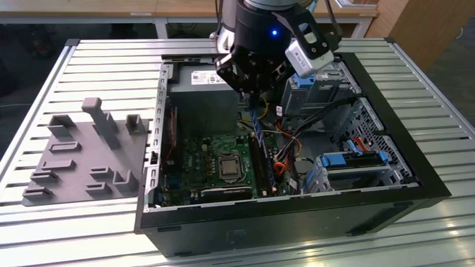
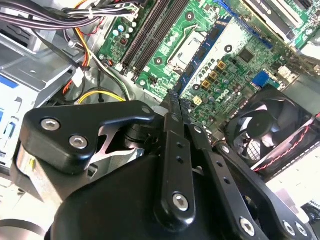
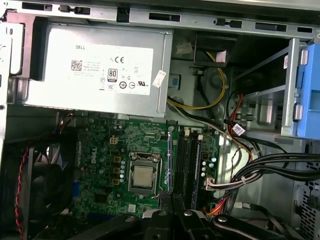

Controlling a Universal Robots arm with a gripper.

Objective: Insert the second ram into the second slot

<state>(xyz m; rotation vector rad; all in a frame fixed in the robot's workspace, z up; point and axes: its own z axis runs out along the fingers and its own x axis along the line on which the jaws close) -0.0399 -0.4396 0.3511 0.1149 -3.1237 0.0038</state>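
In the exterior view my gripper [image 1: 252,93] hangs inside the open computer case [image 1: 415,172], shut on the second ram [image 1: 256,123]. The ram is a thin blue stick that points down from the fingers toward the motherboard [image 1: 200,167]. Its lower end hangs over the far end of the dark memory slots [image 1: 261,167]. In the first wrist view the ram shows edge-on as a narrow blue line [image 3: 169,160] beside the slots [image 3: 187,160], above the gripper [image 3: 172,207]. In the second wrist view the black fingers [image 2: 175,150] are pressed together, with the slots [image 2: 147,35] beyond them.
The power supply [image 1: 204,92] fills the case's far left corner. The processor socket [image 1: 226,167] lies beside the slots, and bundled cables [image 1: 290,150] and blue drive caddies [image 1: 349,160] lie on their other side. A fan [image 2: 270,125] sits nearby. A grey fixture [image 1: 82,158] rests on the slatted table.
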